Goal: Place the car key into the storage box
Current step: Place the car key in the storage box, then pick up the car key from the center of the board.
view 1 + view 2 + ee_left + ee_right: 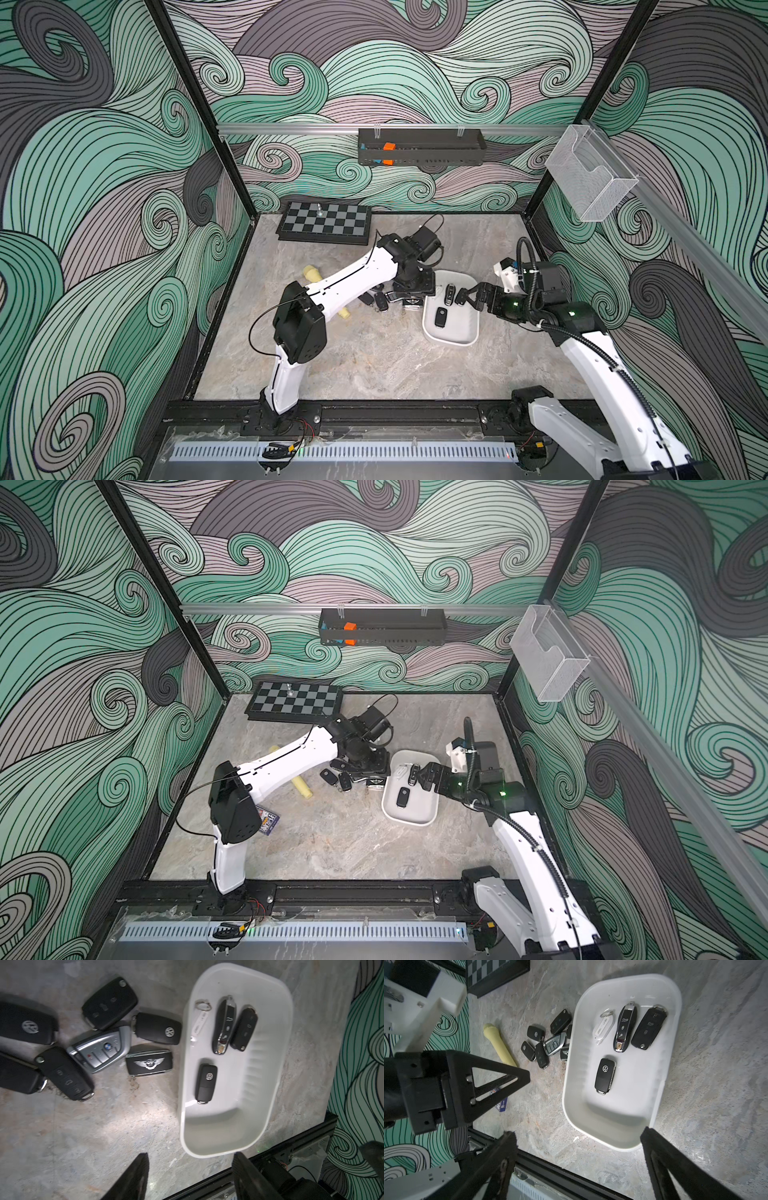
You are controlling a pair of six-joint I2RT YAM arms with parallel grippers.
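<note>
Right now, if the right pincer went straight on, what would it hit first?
Probably the white tub, at its bare end: the open right pincer frames that end in its wrist view. Depth is unclear, so the rim may come first.

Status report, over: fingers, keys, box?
Here: left gripper open, empty; right gripper same. In storage box: four keys. Beside it on table: seven keys. Nothing between them.

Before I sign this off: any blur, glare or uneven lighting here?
Left wrist view: the VW key fob at the picture's edge is smeared, the storage box crisp, a bright pool on the table. Right wrist view: glare whitens the table beside the box; the right gripper's fingers dark, soft. Both top views: evenly lit, no glare.
</note>
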